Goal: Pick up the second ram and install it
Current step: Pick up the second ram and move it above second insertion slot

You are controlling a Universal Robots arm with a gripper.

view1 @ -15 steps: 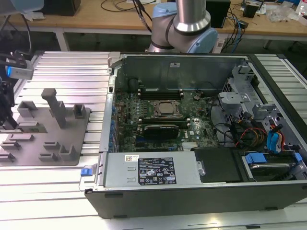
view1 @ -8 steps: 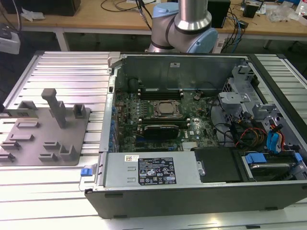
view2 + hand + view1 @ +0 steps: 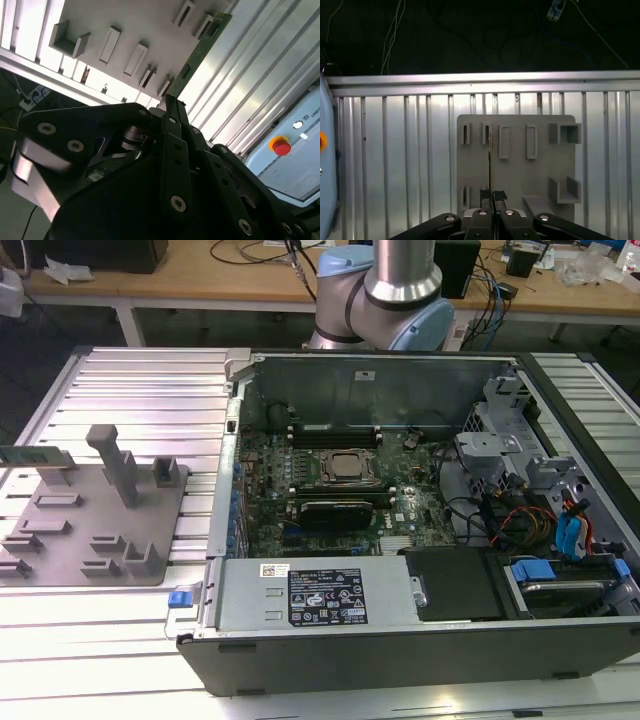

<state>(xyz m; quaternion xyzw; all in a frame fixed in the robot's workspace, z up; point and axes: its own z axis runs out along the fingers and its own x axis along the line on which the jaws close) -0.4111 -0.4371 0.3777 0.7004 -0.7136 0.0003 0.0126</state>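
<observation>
Pickup done: second ram (image 3: pixel 35 454) is out of the grey fixture (image 3: pixel 100 522), left of the chassis (image 3: pixel 420 645); my end effector (image 3: pixel 492 195) holds it, fingers together. Installation remains.

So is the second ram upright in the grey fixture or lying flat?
Neither: the second ram is out of the grey fixture, held in the gripper.

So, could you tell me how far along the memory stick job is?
The pickup looks done: the green memory stick is lifted off the grey plate, outside the computer case. In hand: the claw is gripping the stick. Left: the install.
</observation>
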